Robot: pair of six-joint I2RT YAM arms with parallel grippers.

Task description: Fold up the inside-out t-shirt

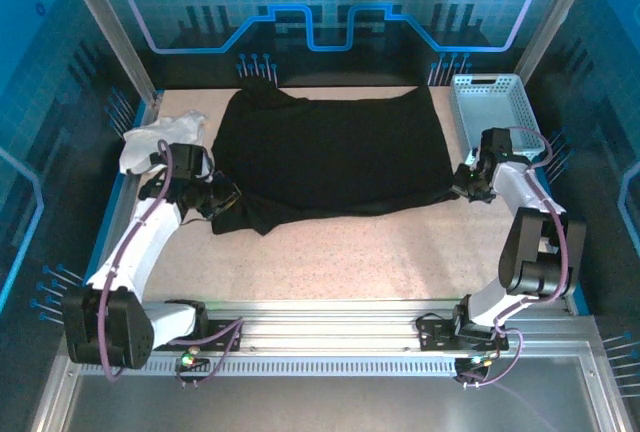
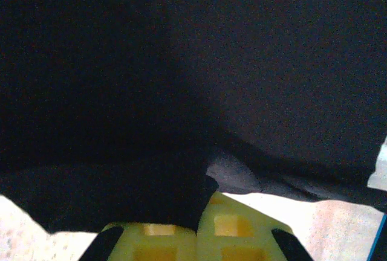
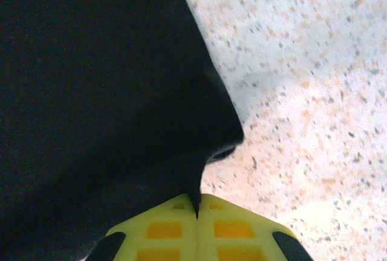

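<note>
The t-shirt (image 1: 330, 152) is lying spread across the far half of the bench (image 1: 350, 252) in the top view, its long axis running left to right; I cannot tell where the neck is pointing. The left pincer (image 1: 222, 197) is grasping its near left corner and the right pincer (image 1: 462, 184) its near right corner. At the left wrist, the left fingers (image 2: 163, 237) are clamping black cloth. At the right wrist, the right fingers (image 3: 236, 225) are pinching a cloth corner.

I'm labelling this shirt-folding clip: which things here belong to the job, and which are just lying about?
In the job: t-shirt; left gripper and right gripper, both shut on its edge.
Lying about: white cloth; basket.
</note>
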